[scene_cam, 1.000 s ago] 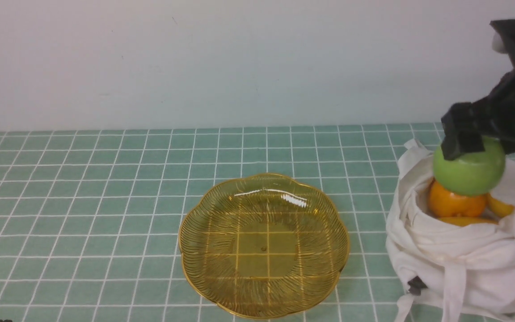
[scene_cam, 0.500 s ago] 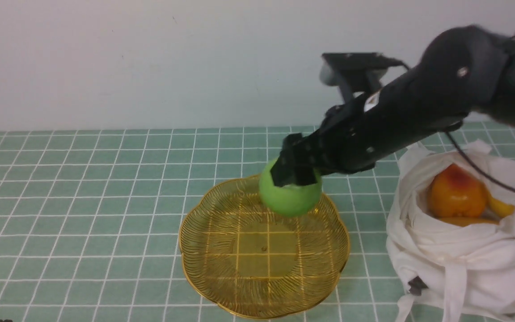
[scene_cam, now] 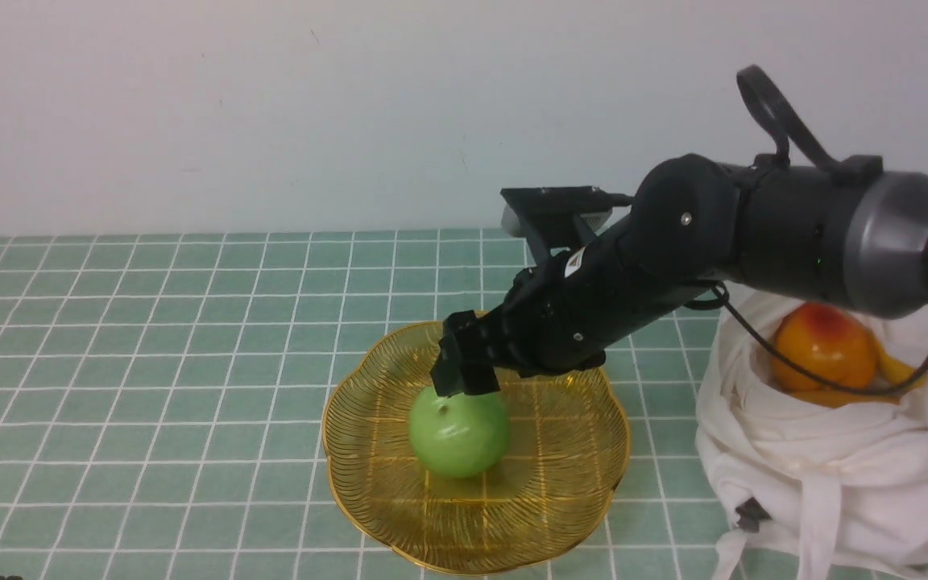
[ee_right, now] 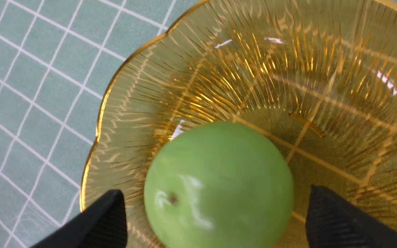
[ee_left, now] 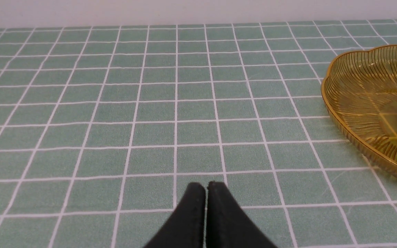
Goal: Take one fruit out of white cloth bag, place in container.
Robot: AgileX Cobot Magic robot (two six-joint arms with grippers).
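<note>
Left hand (ee_left: 206, 186): clenched on nothing, low over the tiled surface (ee_left: 115, 103), idle

Container (scene_cam: 577, 459): amber dish, centre; the green apple (scene_cam: 458, 435) rests near its middle

Right hand (scene_cam: 468, 377): released, standing clear on both sides of the apple, just above it

White cloth bag (scene_cam: 834, 475): far right, orange-red fruit (scene_cam: 824, 346) left inside

Progress: placement appears done; only withdrawal remains

Change: half a second earlier the apple hung gripped above the dish's far rim; before that, over the bag
</note>
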